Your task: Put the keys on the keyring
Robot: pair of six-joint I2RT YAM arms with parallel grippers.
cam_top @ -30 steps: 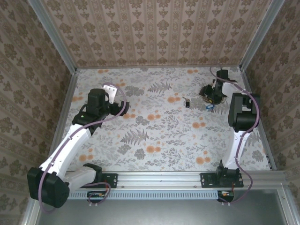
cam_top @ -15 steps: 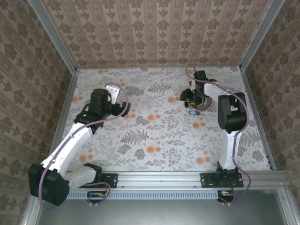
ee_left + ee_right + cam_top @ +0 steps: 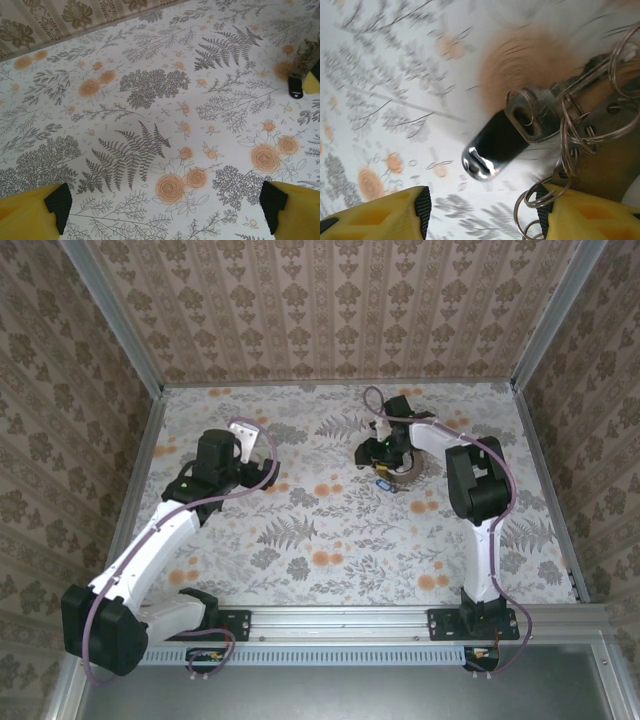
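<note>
Between the wide-apart yellow fingers of my right gripper (image 3: 482, 205) lies a black-headed key (image 3: 492, 145), its metal eye threaded on thin wire rings (image 3: 570, 145) that tangle against the right fingertip (image 3: 555, 210). A brown holed piece (image 3: 605, 160) lies behind the rings. From above, the right gripper (image 3: 382, 454) is at the far middle of the table. The key with a blue bit (image 3: 386, 483) lies just in front of it, beside a dark hoop-like keyring (image 3: 412, 476) partly hidden by the arm. My left gripper (image 3: 167, 200) is open over bare cloth, at the left (image 3: 260, 472).
The floral tablecloth (image 3: 330, 530) covers the whole table, and patterned walls (image 3: 330, 310) close in the back and sides. At the right edge of the left wrist view I see the black key (image 3: 295, 88) and a yellow finger (image 3: 313, 82) of the other gripper.
The right arm has swept left from the far right corner to the far middle, and the blue-bit key has moved left with it. The left arm has hardly moved.
</note>
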